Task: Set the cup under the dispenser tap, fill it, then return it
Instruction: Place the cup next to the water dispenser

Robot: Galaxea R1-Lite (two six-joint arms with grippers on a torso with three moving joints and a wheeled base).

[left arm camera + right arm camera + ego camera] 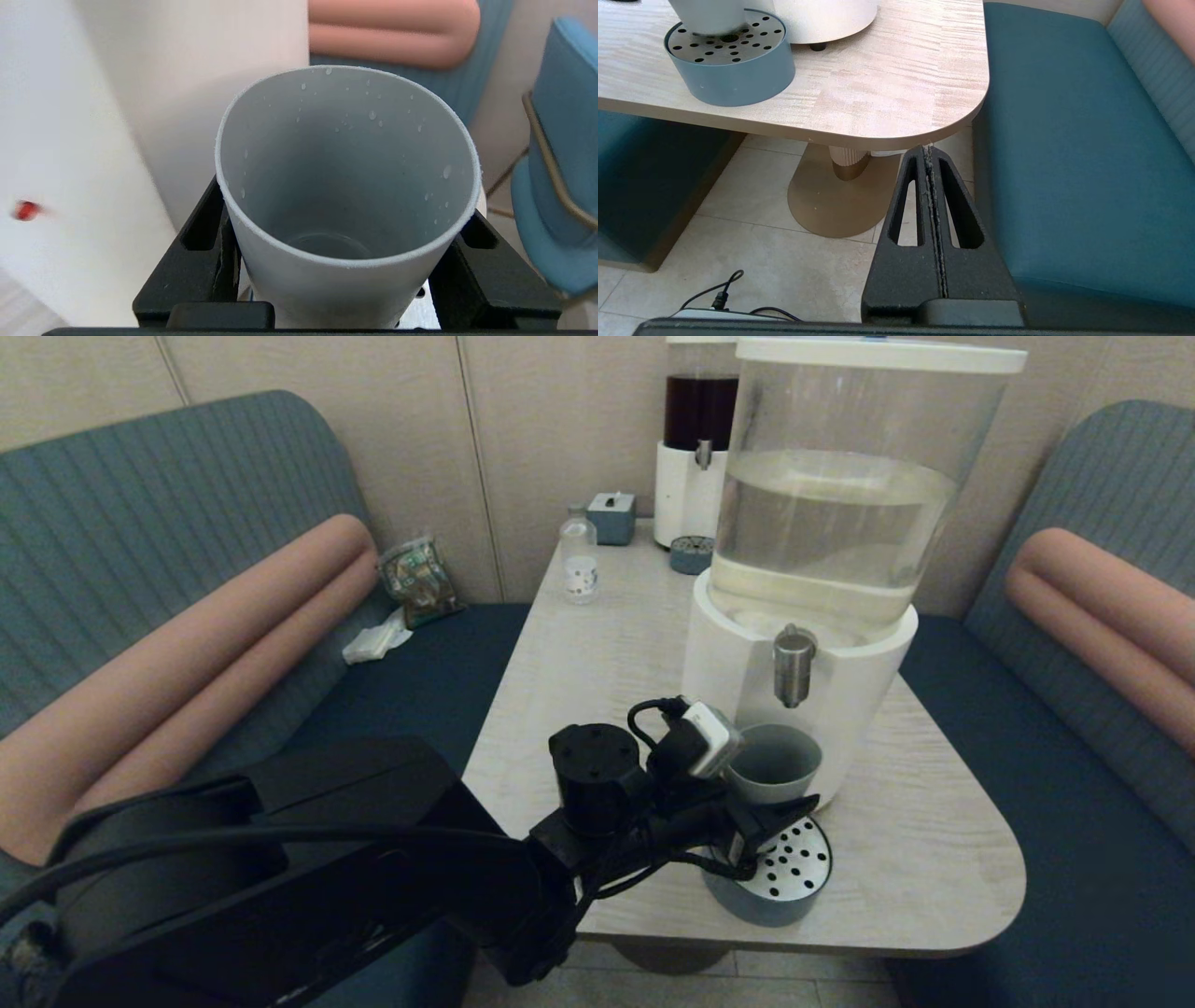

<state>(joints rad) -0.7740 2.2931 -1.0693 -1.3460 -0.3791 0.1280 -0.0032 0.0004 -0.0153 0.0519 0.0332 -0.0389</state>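
Observation:
The grey-blue cup point(775, 761) stands upright on the perforated drip tray point(798, 873), directly below the brushed-metal dispenser tap point(794, 667) of the large white-based dispenser point(728, 663). My left gripper point(758, 784) is shut on the cup, one black finger on each side of its wall. In the left wrist view the cup point(345, 186) fills the space between the fingers point(205, 242), and water droplets dot its inner wall. No stream shows at the tap. My right gripper point(928, 151) is shut on nothing, parked low beside the table's front right corner.
At the back of the table point(934, 840) stand a dark-liquid dispenser point(700, 448), a small clear bottle point(579, 560), a grey box point(611, 516) and a small round tray point(692, 554). Blue benches point(1064, 163) flank the table. The drip tray point(728, 70) sits near the front edge.

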